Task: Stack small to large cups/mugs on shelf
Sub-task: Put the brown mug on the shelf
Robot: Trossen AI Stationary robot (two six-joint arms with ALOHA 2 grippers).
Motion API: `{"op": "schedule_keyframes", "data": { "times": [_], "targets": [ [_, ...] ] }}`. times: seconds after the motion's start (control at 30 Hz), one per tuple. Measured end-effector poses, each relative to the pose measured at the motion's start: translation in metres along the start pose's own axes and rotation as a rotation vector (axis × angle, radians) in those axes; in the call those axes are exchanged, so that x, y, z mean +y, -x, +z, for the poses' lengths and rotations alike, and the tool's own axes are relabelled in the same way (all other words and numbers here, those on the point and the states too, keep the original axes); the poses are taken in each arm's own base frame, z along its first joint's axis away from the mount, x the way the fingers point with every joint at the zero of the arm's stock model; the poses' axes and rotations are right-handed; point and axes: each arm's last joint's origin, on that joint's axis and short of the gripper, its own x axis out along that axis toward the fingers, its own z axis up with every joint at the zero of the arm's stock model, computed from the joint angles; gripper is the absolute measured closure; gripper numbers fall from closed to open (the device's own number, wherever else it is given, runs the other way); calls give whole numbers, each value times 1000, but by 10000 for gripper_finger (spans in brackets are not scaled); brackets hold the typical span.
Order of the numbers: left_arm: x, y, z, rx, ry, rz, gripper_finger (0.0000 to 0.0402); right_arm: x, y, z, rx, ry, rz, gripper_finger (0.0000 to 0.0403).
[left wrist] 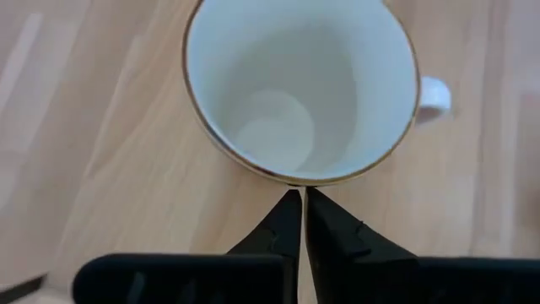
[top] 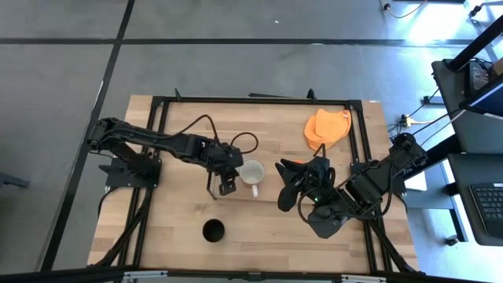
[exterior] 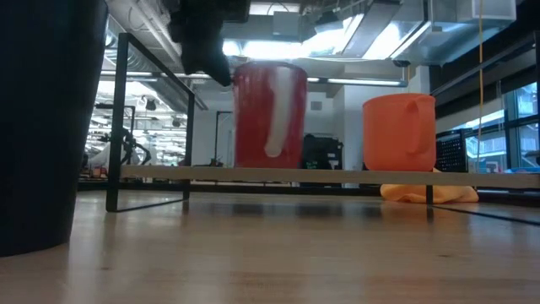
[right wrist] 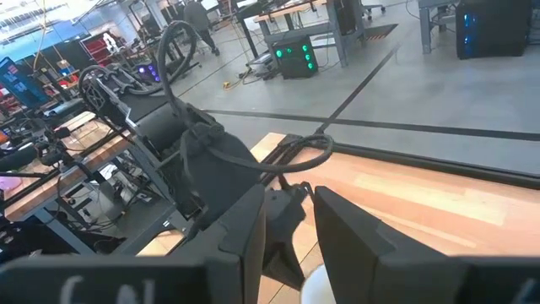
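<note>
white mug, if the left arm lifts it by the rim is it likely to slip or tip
Probably slippery: the white mug looks glazed and smooth, and the left gripper meets only its thin rim. It may tilt, since the handle adds weight to one side. It looks rigid and breakable, so a drop would likely chip it.

No readable text, label, brand, number or sign is found in any view. Pale marks are seen on the dark body of the right gripper (right wrist: 287, 228) in the right wrist view, just behind its fingers, but they are cut off and cannot be read. Nothing is printed on the white mug (left wrist: 299, 84).
</note>
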Motion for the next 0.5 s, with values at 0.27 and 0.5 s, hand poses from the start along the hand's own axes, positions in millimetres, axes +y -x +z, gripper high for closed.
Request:
{"op": "schedule_keyframes", "data": {
  "times": [0.27,0.5],
  "targets": [
    [-2,-15,3,2,-3,-21,390,-1,0,0,1,7,-3,297],
    [2,-28,5,22,7,-19,390,-1,0,-1,14,11,-1,297]
  ]
}}
